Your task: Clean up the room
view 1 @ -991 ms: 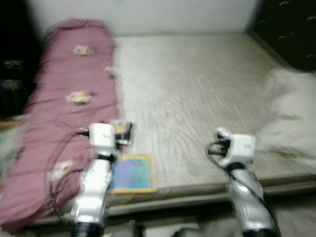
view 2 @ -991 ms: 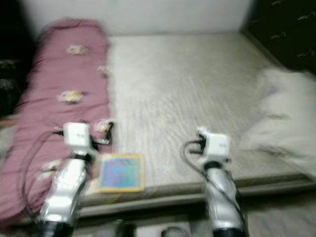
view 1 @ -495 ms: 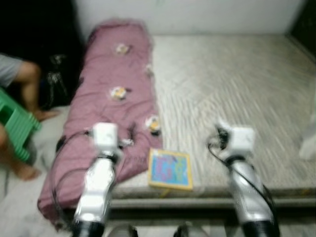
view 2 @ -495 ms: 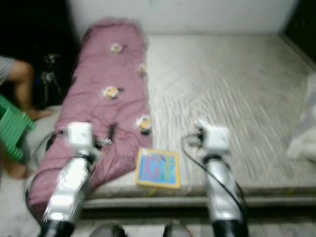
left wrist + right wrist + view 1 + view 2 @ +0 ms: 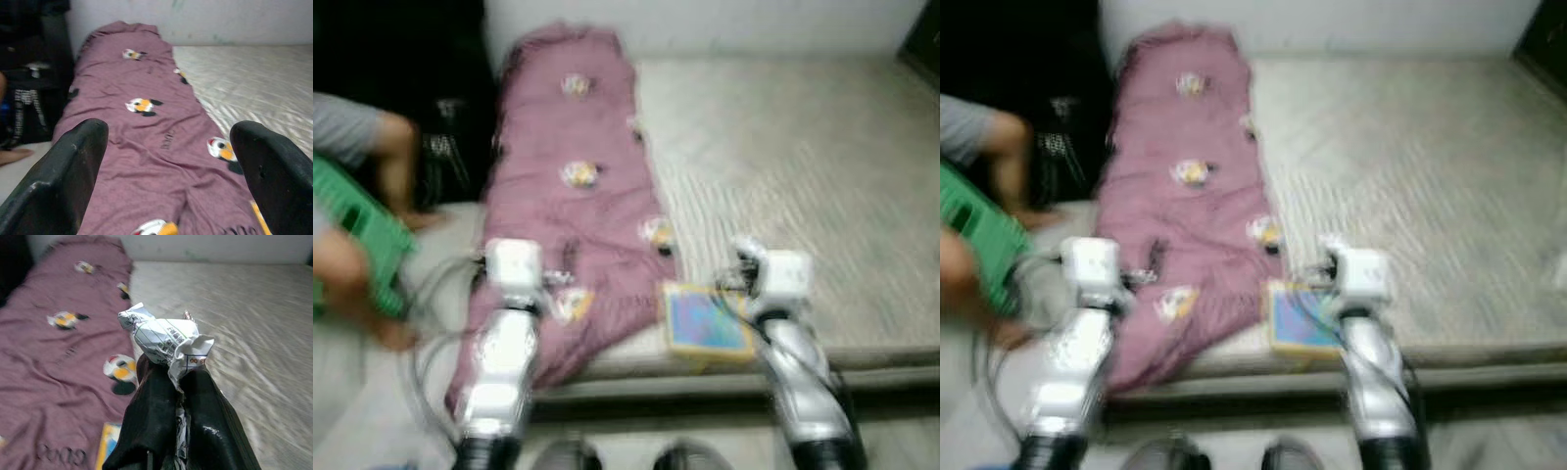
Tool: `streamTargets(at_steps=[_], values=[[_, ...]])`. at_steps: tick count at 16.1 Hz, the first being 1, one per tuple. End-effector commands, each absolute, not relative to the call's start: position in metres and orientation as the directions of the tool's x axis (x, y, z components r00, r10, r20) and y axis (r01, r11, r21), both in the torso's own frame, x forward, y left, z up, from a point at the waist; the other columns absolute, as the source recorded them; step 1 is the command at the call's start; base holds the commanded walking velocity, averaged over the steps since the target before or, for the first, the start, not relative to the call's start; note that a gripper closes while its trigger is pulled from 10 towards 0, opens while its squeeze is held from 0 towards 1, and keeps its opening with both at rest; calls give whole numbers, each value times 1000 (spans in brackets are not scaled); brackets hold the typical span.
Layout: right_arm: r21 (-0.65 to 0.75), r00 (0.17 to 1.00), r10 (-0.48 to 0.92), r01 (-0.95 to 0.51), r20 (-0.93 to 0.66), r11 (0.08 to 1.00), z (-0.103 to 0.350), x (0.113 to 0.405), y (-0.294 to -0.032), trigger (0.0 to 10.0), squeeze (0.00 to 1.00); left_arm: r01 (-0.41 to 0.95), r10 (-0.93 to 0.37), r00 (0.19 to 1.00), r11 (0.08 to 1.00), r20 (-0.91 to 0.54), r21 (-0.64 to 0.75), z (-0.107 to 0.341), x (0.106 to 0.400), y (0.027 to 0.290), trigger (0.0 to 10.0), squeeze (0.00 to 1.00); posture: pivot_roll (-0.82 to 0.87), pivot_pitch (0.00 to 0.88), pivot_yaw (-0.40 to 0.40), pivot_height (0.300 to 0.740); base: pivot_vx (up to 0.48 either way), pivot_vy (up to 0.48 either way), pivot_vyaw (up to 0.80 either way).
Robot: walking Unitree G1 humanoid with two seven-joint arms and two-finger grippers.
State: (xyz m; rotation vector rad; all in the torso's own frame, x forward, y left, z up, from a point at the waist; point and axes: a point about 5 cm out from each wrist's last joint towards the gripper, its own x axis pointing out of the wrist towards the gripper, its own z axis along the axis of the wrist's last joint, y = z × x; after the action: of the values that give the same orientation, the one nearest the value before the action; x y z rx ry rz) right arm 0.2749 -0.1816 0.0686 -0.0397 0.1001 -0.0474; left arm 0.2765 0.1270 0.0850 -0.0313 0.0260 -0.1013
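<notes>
My right gripper (image 5: 178,382) is shut on a crumpled wad of printed white paper (image 5: 164,335), held above the front of the bed. Near the front edge of the grey mattress (image 5: 803,166), just left of my right wrist, lies a colourful book with a yellow border (image 5: 703,321). My left gripper (image 5: 171,161) is open with nothing between its black fingers (image 5: 73,166). It hovers over the lower end of a maroon blanket with bird prints (image 5: 578,196). The head views are blurred.
A person's bare legs are at the far left beside a green stool (image 5: 362,235). Dark bags (image 5: 29,98) lie on the floor left of the bed. A white wall (image 5: 724,20) runs behind the mattress.
The head camera has swung left, so the bed has shifted right in view and the person and green stool have come in. Both arms keep the same pose.
</notes>
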Motion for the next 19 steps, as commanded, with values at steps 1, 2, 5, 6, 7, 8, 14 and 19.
streamTargets(at_steps=[1, 2, 5, 6, 7, 8, 14, 19], values=[[-95, 996, -61, 54, -72, 994, 73, 278, -178, 10000, 0, 88, -89, 996, 996, -26, -18, 85, 277, 134, 10000, 0, -32, 60, -3, 740, 0, 480, 0], [-145, 997, -58, 49, -55, 988, 74, 279, -177, 10000, 0, 94, -94, 995, 995, -27, -25, 85, 277, 133, 10000, 0, -31, 60, -9, 740, 0, 480, 0], [-169, 998, -34, 26, -44, 985, 73, 278, -172, 10000, 0, 83, -83, 996, 996, -16, -10, 86, 276, 134, 10000, 0, -30, 61, -11, 740, 0, 480, 0], [-150, 996, -36, 23, -83, 988, 70, 277, -172, 10000, 0, 74, -74, 997, 997, -22, -3, 85, 276, 135, 10000, 0, -28, 61, -13, 740, 0, 240, 0], [-146, 998, 10, -19, -67, 989, 72, 274, -169, 10000, 0, 81, -81, 997, 997, -15, 8, 85, 275, 135, 10000, 0, -26, 61, -9, 740, 0, 0, 0], [-127, 998, 15, -23, -61, 992, 72, 274, -168, 10000, 0, 79, -79, 997, 997, -16, 9, 85, 275, 136, 10000, 0, -26, 61, -8, 740, 0, 0, 0], [-117, 999, 13, -18, -51, 993, 74, 277, -167, 10000, 0, 29, -28, 1000, 994, -8, 103, 83, 269, 151, 10000, 0, -20, 56, 1, 740, 0, 0, 800], [-102, 998, 0, -6, -58, 995, 70, 271, -170, 10000, 0, -27, 36, 998, 990, -60, 140, 68, 253, 175, 10000, 0, 3, 44, -6, 740, 0, 0, 800]])
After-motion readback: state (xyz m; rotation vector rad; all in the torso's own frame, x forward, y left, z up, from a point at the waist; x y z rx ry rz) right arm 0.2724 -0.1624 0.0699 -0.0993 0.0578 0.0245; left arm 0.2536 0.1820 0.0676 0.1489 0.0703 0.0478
